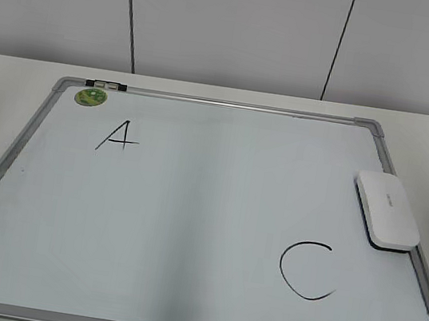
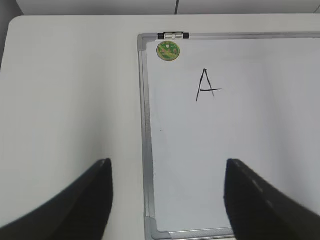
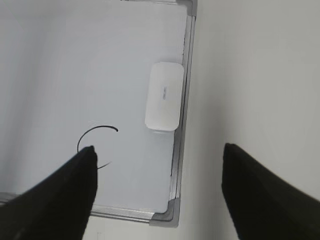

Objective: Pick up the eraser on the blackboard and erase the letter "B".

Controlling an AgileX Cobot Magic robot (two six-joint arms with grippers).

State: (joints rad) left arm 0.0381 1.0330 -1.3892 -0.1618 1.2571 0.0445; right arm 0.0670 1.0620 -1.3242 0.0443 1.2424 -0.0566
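Observation:
The white eraser lies on the right edge of the blackboard, partly over its frame; it also shows in the right wrist view. No letter "B" shows on the board. A black "A" is at the upper left and a larger "C" at the lower right. My left gripper is open and empty above the board's near left corner. My right gripper is open and empty above the near right corner, short of the eraser. Neither gripper shows in the exterior view.
A round green sticker sits at the board's far left corner, next to a small metal clip on the frame. The board lies on a white table. A panelled wall stands behind.

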